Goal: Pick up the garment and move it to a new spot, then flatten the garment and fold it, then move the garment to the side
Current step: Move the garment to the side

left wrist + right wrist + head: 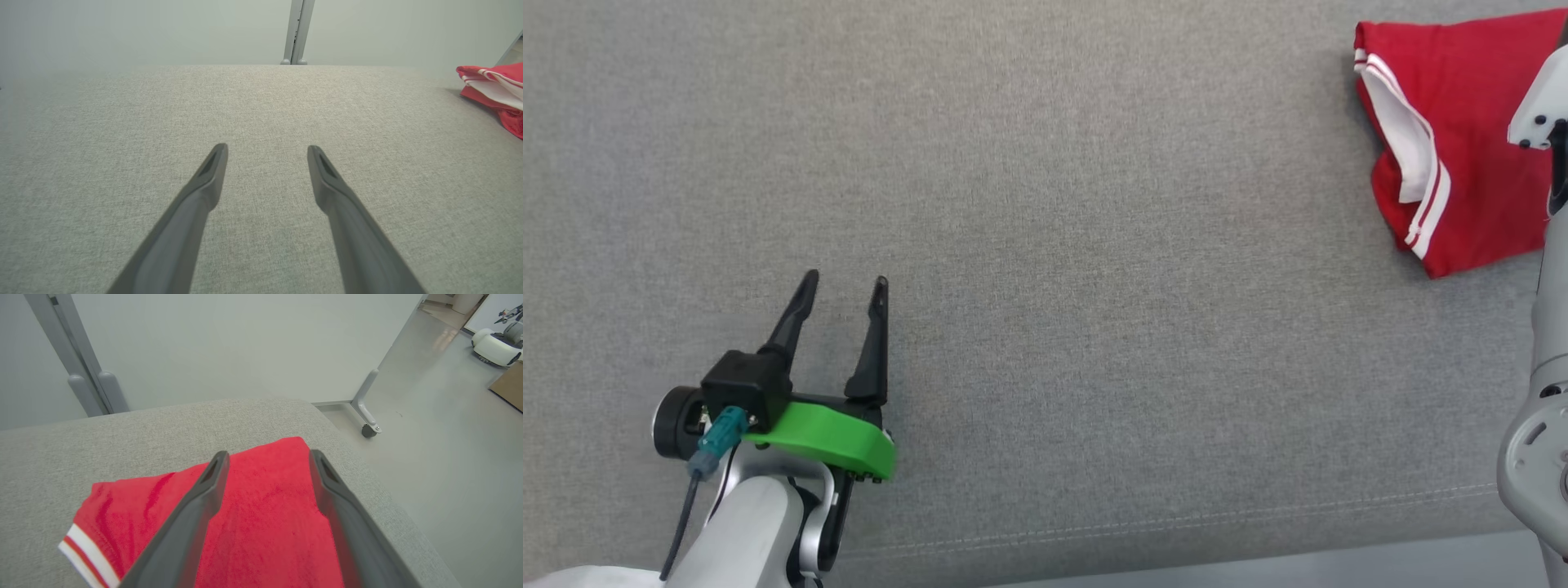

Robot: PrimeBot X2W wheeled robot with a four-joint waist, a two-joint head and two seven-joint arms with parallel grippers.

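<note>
The garment (1462, 139) is red with white stripes and lies folded at the far right of the grey cushioned surface (1045, 245). In the left wrist view the garment (496, 87) sits at the right edge. My left gripper (843, 296) is open at the lower left, far from the cloth, with nothing between its fingers (267, 151). My right arm's pale forearm (1539, 106) hangs over the garment's right side. In the right wrist view my right gripper (267, 457) is open just above the red garment (261, 514), fingers spread with nothing held between them.
The cushion's right edge (367, 465) lies close beside the garment, with grey floor (449, 457) beyond. A wheeled partition foot (367, 424) stands there. A seam (1176, 514) runs along the cushion's near edge. A post (297, 32) stands behind the far edge.
</note>
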